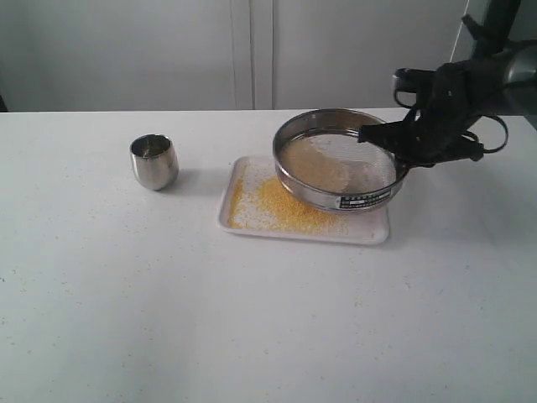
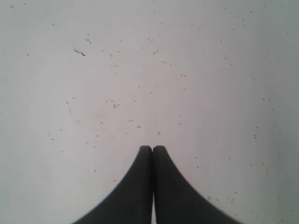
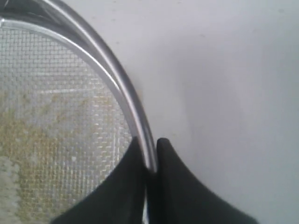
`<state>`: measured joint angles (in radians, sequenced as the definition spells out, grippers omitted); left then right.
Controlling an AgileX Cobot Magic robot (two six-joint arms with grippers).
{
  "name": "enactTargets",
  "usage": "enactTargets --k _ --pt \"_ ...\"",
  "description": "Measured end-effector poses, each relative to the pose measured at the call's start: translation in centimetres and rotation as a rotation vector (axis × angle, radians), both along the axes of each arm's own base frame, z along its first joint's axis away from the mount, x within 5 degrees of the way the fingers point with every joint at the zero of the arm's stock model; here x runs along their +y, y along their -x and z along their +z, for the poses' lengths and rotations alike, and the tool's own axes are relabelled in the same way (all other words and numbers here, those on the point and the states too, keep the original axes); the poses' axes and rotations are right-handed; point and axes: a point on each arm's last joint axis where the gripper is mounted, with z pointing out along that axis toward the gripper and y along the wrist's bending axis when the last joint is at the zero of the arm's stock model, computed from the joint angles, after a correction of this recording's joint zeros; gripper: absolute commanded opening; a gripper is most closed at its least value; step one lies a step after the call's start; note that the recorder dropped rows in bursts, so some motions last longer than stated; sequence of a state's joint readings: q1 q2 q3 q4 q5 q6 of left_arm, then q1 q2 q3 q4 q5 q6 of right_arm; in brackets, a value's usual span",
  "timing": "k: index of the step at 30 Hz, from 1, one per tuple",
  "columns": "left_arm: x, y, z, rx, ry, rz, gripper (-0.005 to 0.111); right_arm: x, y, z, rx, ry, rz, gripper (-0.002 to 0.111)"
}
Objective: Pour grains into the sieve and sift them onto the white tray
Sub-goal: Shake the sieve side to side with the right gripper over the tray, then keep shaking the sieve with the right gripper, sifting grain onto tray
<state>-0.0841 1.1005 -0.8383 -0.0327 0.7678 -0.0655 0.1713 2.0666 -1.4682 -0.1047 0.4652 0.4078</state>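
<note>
1. Sieve (image 1: 340, 159): wide, round, shallow, stainless steel, with a fine mesh bottom and a black-and-white label (image 1: 365, 200) on the rim wall, turned toward the exterior camera. It sits over the right part of item 3, tilted, with the far rim higher than the near rim. Whether the near edge touches the tray cannot be told.

2. Grains (image 1: 281, 206): tiny yellow granules. They lie in a loose golden patch on the tray floor, thickest at the middle and reaching under the sieve. A paler, whitish remainder lies on the mesh inside the sieve.

3. White tray (image 1: 369, 231): flat, rectangular plastic with rounded corners and a low raised rim. It lies on the table right of centre.

4. Right gripper (image 3: 150, 161): black, two fingers. It is clamped on the sieve's steel rim wall at the right side, one finger inside over the mesh and one outside.

5. Left gripper (image 2: 153, 154): black, two fingers pressed together with nothing between them. It hangs over bare table surface dotted with stray specks. It does not appear in the exterior view.

6. Cup (image 1: 154, 161): small, rounded, polished steel. It stands upright on the table left of the tray, apart from it. Its contents cannot be made out.

7. Table (image 1: 168, 294): broad, white, matte top, bearing items 3 and 6.
</note>
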Motion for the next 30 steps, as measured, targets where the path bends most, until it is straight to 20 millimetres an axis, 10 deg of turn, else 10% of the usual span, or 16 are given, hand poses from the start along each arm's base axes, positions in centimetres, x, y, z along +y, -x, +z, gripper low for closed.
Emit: enactTargets --k 7,14,20,26,30 --pt "0.0 0.0 0.0 -0.001 0.0 0.0 0.0 3.9 0.8 -0.3 -0.046 -0.072 0.08 0.0" --pt "0.0 0.0 0.0 -0.001 0.0 0.0 0.0 0.4 1.1 -0.9 -0.009 -0.08 -0.024 0.0" --pt "0.0 0.0 0.0 -0.001 0.0 0.0 0.0 4.1 1.9 -0.7 -0.044 -0.073 0.08 0.0" --pt "0.0 0.0 0.0 -0.001 0.0 0.0 0.0 -0.5 1.6 -0.6 0.022 -0.072 -0.043 0.0" --pt "0.0 0.0 0.0 -0.001 0.0 0.0 0.0 2.3 1.6 -0.3 -0.041 -0.129 0.013 0.0"
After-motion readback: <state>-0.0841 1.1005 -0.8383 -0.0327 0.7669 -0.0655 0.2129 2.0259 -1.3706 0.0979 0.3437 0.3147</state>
